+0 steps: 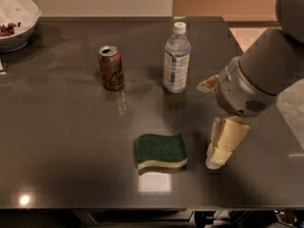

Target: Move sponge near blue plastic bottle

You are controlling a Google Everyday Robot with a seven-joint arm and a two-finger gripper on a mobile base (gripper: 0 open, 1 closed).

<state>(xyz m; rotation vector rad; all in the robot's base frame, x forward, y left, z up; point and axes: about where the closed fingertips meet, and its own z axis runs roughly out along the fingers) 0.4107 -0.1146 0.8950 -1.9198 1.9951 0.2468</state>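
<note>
The sponge (pixel 161 151) lies flat on the dark table (pixel 71 141), green top up with its pale yellow layer showing at the front edge. The blue plastic bottle (pixel 176 59) stands upright at the back centre, clear with a white cap and a pale label. My gripper (pixel 216 159) hangs just right of the sponge, its cream fingers pointing down close to the table top, apart from the sponge. The grey arm comes in from the upper right.
A brown-gold drink can (pixel 111 68) stands upright left of the bottle. A white bowl (pixel 16 20) with food bits sits at the back left corner. The table's right edge runs behind my arm.
</note>
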